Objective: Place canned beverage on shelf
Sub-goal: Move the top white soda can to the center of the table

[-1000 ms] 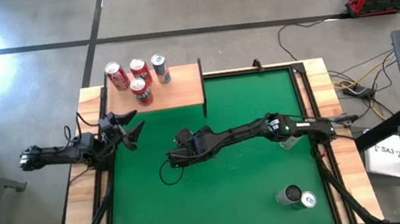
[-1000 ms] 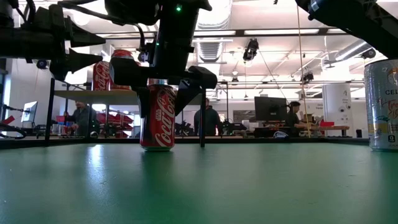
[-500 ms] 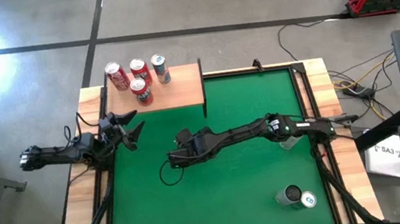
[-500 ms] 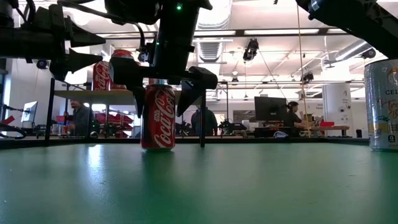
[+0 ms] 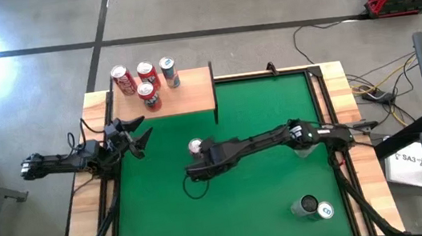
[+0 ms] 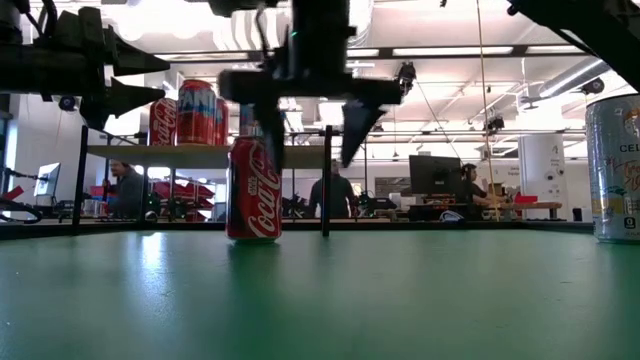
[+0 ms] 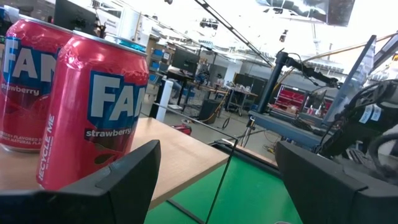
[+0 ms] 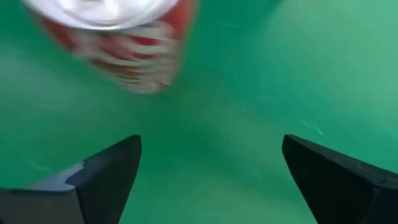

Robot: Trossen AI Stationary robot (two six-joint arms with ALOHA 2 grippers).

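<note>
A red Coca-Cola can point(image 5: 195, 146) stands upright on its base on the green mat point(image 5: 259, 112), alone; it also shows in the low view point(image 6: 253, 190) and, blurred, in the right wrist view point(image 8: 118, 37). My right gripper point(image 5: 199, 168) hovers open just on the near side of it and above it, fingers pointing steeply down point(image 6: 305, 125), touching nothing. The shelf point(image 5: 188, 96), a light-wood board on black legs, stands at the far left and carries several cans point(image 5: 146, 79). My left gripper point(image 5: 134, 135) waits open at the left edge, facing the shelf's cans point(image 7: 93, 106).
Two more cans point(image 5: 312, 207) are at the mat's near right corner; one silver can point(image 6: 615, 170) shows in the low view. A black shelf leg point(image 6: 326, 180) stands just right of the Coca-Cola can. People and desks are in the room behind.
My right gripper has opened and let go of the Coca-Cola can, then drawn back toward the table's near edge, tipping more steeply down. The can stays upright on the mat where it stood.
</note>
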